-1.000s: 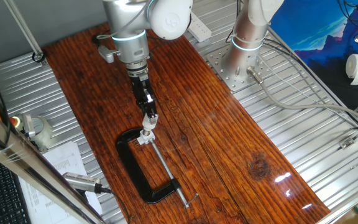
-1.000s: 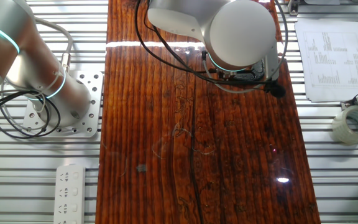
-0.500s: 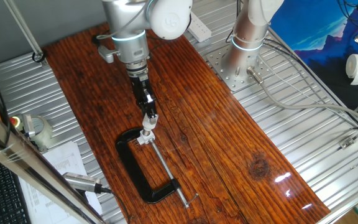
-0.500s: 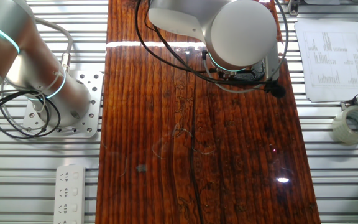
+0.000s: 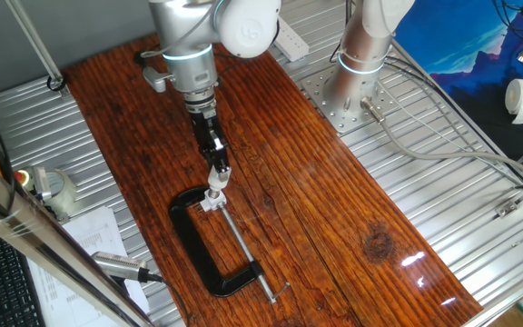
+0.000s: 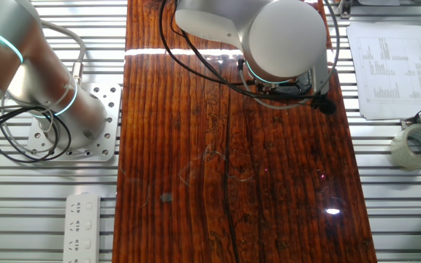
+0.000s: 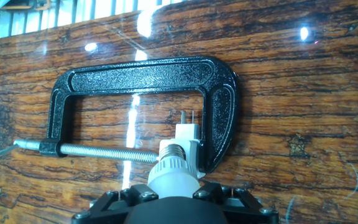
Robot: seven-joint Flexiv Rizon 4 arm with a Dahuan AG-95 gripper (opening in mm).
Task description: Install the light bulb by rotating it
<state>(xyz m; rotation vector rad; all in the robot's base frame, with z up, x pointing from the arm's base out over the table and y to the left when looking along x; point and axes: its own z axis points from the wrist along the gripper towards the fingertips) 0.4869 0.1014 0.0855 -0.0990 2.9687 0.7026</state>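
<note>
Gripping the light bulb (image 7: 173, 176) by its pale head, my gripper (image 7: 174, 199) is closed on it. Its screw base points straight ahead along my fingers into the white socket block (image 7: 188, 144), held by the black C-clamp (image 7: 143, 78).

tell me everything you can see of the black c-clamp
The black C-clamp lies flat on the wooden table. Its frame looks like textured black cast metal with a recessed channel. A silvery threaded screw runs across its open side and pins a small white socket block against the opposite jaw. The bulb sits over that block.
</note>
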